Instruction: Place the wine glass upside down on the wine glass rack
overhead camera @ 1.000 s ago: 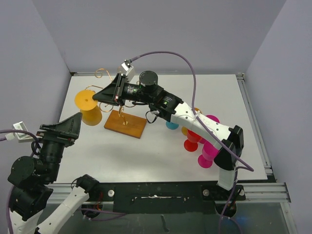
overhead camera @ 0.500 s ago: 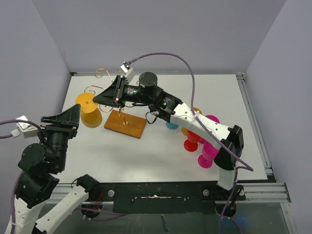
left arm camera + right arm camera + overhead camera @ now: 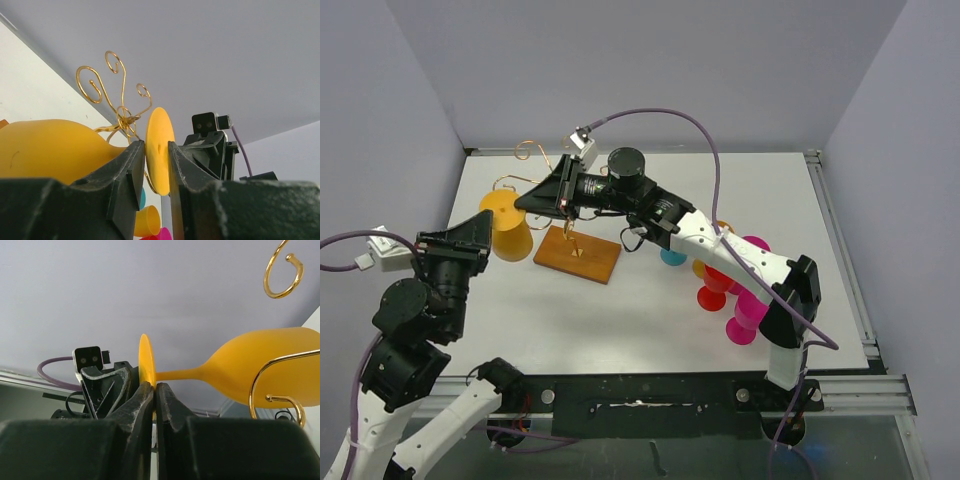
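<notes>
Left of the rack point(image 3: 590, 258), the left fingers point(image 3: 129, 172) are sitting narrow, closing around the round foot of the yellow wine glass point(image 3: 510, 238). The glass is being held in the air just left of the rack's wooden base, foot up and bowl down; whether it is hanging from a wire curl I cannot tell. Above the base, the right fingers point(image 3: 142, 405) are pinching the foot of the glass. Right of the rack, bright goblets point(image 3: 745, 315) are standing on the worktop point(image 3: 650, 310)

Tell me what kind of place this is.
Probably a robotics lab test cell: plain grey panels enclose a white table, a left arm and right arm are bolted at its near edge, and plastic glasses serve as props.
</notes>
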Tool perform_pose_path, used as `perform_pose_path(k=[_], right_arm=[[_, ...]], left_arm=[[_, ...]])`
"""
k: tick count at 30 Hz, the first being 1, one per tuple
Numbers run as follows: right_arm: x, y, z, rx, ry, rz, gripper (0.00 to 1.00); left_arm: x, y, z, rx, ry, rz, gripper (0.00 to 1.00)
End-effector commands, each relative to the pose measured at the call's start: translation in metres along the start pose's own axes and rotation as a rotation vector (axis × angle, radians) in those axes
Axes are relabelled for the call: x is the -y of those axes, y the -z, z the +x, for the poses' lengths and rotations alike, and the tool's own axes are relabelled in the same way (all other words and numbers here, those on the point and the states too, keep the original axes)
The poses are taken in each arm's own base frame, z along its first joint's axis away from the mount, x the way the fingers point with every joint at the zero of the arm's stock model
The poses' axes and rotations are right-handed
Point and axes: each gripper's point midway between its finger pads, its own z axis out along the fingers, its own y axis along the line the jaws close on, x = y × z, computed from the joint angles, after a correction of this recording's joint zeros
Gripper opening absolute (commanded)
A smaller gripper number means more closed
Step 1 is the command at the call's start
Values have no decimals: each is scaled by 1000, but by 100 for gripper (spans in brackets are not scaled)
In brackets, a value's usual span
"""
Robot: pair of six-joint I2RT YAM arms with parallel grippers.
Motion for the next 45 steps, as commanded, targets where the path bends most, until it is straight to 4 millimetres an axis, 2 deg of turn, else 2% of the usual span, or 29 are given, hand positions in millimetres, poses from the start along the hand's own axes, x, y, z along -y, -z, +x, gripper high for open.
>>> perform_pose_path(k=[1, 5, 7, 8, 9, 12, 16, 20, 37, 45], right_arm=[[-39, 13, 1, -4, 59, -111, 0], [-39, 13, 2, -8, 63, -112, 0], [-38, 15, 2, -7, 66, -107, 0], [-37, 15, 2, -6, 67, -103, 0], [-36, 16, 3, -4, 68, -99, 3], [-35, 21, 1, 9, 76, -91, 17], [-35, 31, -7, 43, 85, -82, 45], [-30, 45, -17, 82, 87, -58, 60], [-37, 116, -44, 263, 253, -4, 64], [-47, 145, -48, 363, 332, 20, 64]], left_arm=[[14, -5, 1, 5, 15, 40, 23], [15, -8, 4, -2, 3, 43, 19], [16, -9, 3, 6, -2, 52, 11], [17, -9, 2, 12, -1, 56, 4], [17, -10, 2, 16, -2, 58, 0], [18, -13, 4, 22, -8, 61, 0], [17, -21, 6, 39, -13, 48, 0], [14, -28, 5, 77, 12, 35, 0], [5, -60, 27, 113, 84, -7, 0], [-1, -87, 29, 142, 74, -27, 0]])
